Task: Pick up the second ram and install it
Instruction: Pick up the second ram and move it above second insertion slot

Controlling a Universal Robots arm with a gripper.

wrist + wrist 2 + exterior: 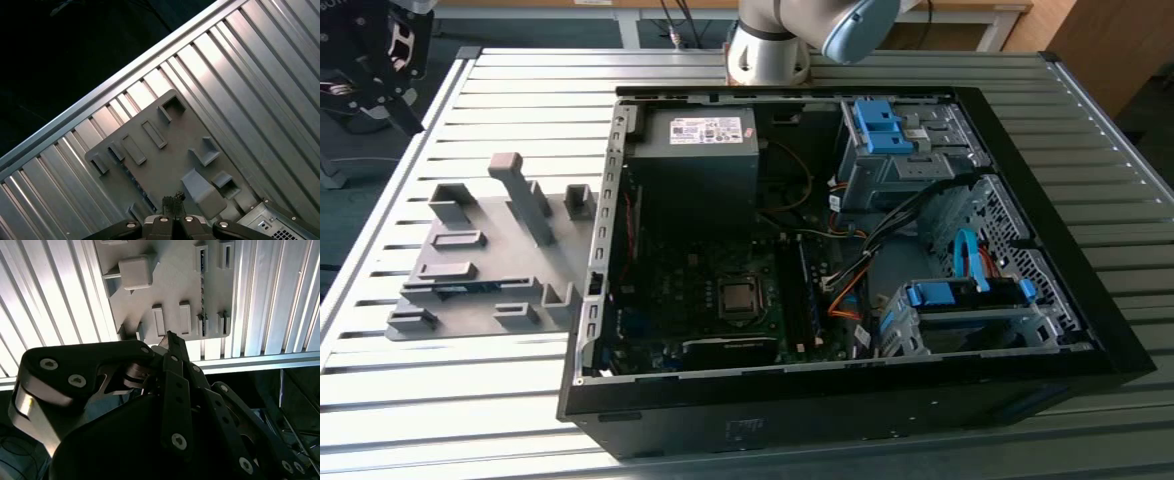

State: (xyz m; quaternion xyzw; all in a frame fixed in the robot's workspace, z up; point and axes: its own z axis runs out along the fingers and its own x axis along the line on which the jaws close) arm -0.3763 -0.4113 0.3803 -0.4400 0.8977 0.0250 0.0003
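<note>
The second ram [202, 285] is a thin stick standing on edge in the slots of the grey fixture plate [170, 285]. In the exterior view it shows as a blue-green strip [454, 287] low on the fixture plate [494, 235], at the exterior view's left of the computer case. My gripper [173, 200] hangs high above the fixture plate [170, 145], well apart from the ram. Its fingertips are pressed together with nothing between them. The black linkage ends in one closed tip [170, 335] in the second wrist view.
The open black computer case [854, 400] lies on the slatted metal table [480, 400], with the power supply [700, 130] at its far end and cables and blue drive brackets [961, 295] inside. Grey blocks [520, 195] rise from the fixture. The arm's base [767, 50] stands behind the case.
</note>
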